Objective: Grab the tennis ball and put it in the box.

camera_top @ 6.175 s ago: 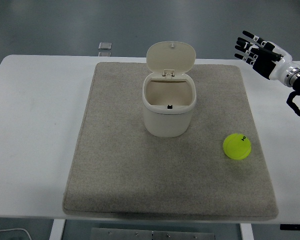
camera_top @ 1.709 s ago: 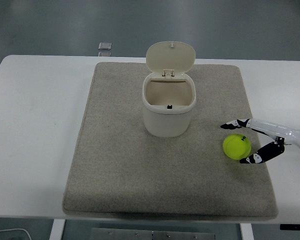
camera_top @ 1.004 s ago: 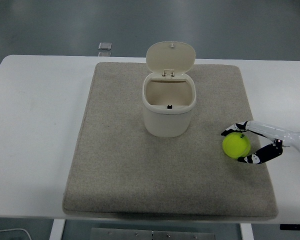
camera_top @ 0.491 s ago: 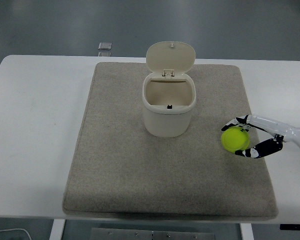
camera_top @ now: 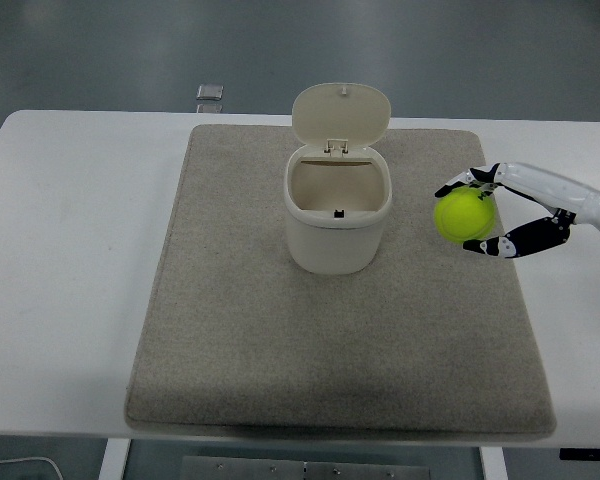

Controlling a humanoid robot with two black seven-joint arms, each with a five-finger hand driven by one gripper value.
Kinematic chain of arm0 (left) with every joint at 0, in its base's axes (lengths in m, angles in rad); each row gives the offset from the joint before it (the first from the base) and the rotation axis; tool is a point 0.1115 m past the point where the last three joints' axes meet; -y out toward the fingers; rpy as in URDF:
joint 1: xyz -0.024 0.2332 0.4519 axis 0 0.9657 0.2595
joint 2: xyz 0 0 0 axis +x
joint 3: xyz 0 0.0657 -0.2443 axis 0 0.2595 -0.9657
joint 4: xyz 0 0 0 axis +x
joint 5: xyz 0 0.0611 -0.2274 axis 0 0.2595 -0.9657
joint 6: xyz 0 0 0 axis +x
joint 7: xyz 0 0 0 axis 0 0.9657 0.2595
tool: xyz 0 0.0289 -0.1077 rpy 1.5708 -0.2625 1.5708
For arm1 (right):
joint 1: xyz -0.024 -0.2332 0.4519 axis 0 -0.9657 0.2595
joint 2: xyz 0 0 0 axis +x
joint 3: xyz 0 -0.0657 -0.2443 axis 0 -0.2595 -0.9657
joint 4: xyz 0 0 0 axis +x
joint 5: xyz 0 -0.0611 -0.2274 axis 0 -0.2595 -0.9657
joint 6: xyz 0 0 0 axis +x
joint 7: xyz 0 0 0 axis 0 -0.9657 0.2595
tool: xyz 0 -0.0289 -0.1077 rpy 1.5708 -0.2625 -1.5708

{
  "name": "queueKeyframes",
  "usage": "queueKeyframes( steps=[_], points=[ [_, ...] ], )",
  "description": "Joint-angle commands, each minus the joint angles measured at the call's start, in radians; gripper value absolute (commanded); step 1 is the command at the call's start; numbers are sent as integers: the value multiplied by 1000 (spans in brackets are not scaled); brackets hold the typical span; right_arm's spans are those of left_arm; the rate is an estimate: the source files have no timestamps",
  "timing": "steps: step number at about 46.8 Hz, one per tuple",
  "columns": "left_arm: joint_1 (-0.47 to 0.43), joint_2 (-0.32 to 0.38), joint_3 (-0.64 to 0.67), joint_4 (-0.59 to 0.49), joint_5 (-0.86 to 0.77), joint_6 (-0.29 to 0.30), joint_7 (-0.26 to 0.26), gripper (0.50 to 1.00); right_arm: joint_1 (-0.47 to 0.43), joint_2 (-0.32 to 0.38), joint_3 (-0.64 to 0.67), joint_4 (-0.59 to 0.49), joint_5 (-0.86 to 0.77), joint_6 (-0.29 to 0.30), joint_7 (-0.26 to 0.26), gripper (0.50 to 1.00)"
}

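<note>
Yellow tennis ball (camera_top: 465, 218) sits pinched in the right hand (camera_top: 502, 215), fingers (camera_top: 508, 244) closed around it, up off the mat, right of the open box (camera_top: 338, 215).

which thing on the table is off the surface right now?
The tennis ball, held by the right hand; the box sits on the mat.

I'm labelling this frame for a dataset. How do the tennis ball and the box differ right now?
The tennis ball is bright yellow-green and round; the box is cream, taller and larger. The tennis ball is held in the right robot hand, to the right of the box; the box stands on the grey mat, lid up. Both are over the mat.
</note>
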Motion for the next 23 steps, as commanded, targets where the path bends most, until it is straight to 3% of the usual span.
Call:
queueKeyframes(
  steps=[1, 10, 23],
  points=[
    [0, 0, 0, 0, 0, 0, 1, 992, 46, 5, -2, 8, 36, 10, 26, 500],
    [0, 0, 0, 0, 0, 0, -1, 992, 147, 31, -3, 27, 118, 114, 35, 500],
    [0, 0, 0, 0, 0, 0, -1, 992, 202, 143, -19, -10, 122, 111, 0, 500]
  ],
)
